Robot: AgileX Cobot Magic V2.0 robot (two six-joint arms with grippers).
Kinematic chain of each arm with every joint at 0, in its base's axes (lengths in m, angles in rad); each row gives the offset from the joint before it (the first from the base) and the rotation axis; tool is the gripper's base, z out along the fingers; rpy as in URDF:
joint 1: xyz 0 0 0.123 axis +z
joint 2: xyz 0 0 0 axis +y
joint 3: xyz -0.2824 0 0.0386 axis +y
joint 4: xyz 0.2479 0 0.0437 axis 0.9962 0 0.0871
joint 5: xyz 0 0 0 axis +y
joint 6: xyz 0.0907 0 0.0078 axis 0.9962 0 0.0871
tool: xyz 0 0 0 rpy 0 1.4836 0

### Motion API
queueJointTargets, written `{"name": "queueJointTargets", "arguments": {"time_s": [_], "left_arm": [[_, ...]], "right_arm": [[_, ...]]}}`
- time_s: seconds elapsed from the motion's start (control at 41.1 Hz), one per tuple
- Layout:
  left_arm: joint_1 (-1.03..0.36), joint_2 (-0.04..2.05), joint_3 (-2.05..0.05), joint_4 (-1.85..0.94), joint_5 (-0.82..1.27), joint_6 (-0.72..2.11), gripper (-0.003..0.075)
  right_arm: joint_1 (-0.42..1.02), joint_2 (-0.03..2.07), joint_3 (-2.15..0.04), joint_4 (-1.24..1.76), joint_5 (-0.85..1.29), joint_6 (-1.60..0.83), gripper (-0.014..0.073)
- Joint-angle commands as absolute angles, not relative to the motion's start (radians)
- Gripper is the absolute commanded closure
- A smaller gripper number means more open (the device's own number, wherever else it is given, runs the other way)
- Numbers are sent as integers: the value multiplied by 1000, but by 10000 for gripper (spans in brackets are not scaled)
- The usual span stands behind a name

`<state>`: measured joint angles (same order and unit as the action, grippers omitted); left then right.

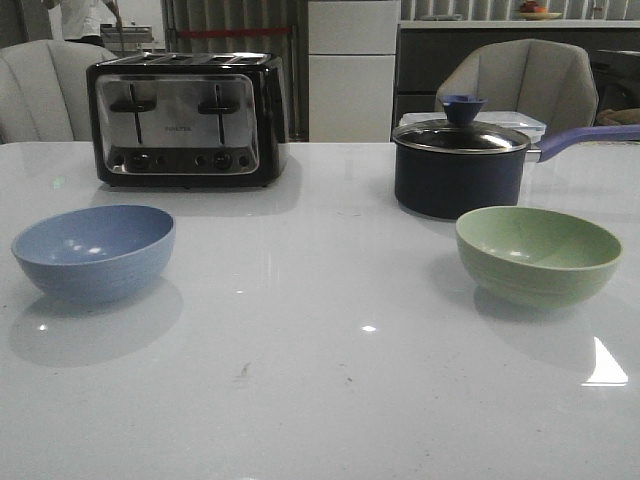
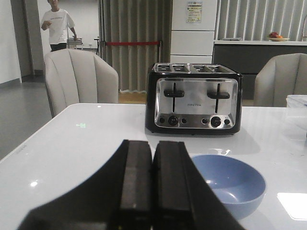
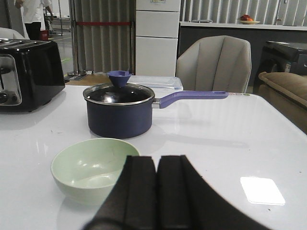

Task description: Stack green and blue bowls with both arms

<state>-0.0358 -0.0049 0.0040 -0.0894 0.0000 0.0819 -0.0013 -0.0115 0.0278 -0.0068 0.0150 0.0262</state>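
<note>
A: Progress check; blue bowl point(image 1: 93, 251) sits upright at roughly 9 o'clock on the tabletop point(image 1: 320, 400); green bowl point(image 1: 538, 254) upright at roughly 3 o'clock; the two well apart, both empty; nothing stacked yet, so by my reading the whole task is still ahead.

B: Claws?

A: Left claw point(image 2: 152, 187) fingers nearly together, a small gap between them, holding nothing; the blue bowl lies just beyond it on the tabletop, not touched; right claw point(image 3: 157, 191) likewise nearly closed and empty, the green bowl just ahead of it, apart from the fingers; neither arm shows in the front view.

B: What remains, then?

A: My judgement only: each claw must open wider, one bowl be gripped at the rim and lifted, carried across the middle, and set into the other; all of that undone.

B: Surroundings; obstacles?

A: Toaster point(image 1: 187, 120), black and chrome, at 11 o'clock, behind the blue bowl; dark saucepan point(image 1: 460, 165) with lid at 1 o'clock, just behind the green bowl, its purple handle point(image 1: 590, 138) pointing out toward 3 o'clock; chairs beyond the tabletop; a person in a white shirt point(image 2: 57, 25) far back in the room; the stretch of tabletop between the bowls shows nothing on it; the saucepan looks the nearest thing to mind when lifting the green bowl.
</note>
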Motion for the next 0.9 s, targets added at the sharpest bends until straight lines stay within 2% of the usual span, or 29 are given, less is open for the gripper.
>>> {"name": "queueJointTargets", "arguments": {"time_s": [0.0,0.875], "left_arm": [[-43,-25,7,-88,-85,71,627],[-43,-25,-7,-87,-125,71,627]], "right_arm": [[-7,-30,25,-16,-69,27,571],[-7,-30,-23,-17,-128,27,571]]}}
